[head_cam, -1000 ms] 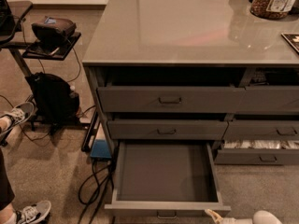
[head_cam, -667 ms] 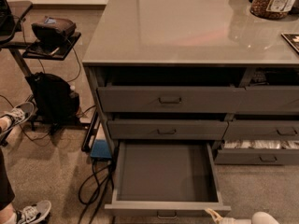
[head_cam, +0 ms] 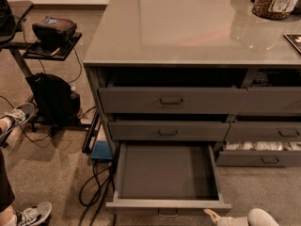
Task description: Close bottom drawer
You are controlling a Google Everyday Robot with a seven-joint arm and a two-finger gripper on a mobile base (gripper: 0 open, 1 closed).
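Our gripper sits just beside the right end of the open bottom drawer, which lies at eleven o'clock and closes toward twelve. We cannot tell its grip.

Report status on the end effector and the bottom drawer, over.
End effector low at bottom edge, right of centre. Bottom drawer pulled far out, front's right corner beside end effector. Floor cables left of it, outside its track.

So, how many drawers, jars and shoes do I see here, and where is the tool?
Drawers: 6, the bottom drawer wide open
Jar: 1, on the countertop
Shoes: 2, at left
Tool: 1, at the lower edge, beside that drawer's front
Total: 10
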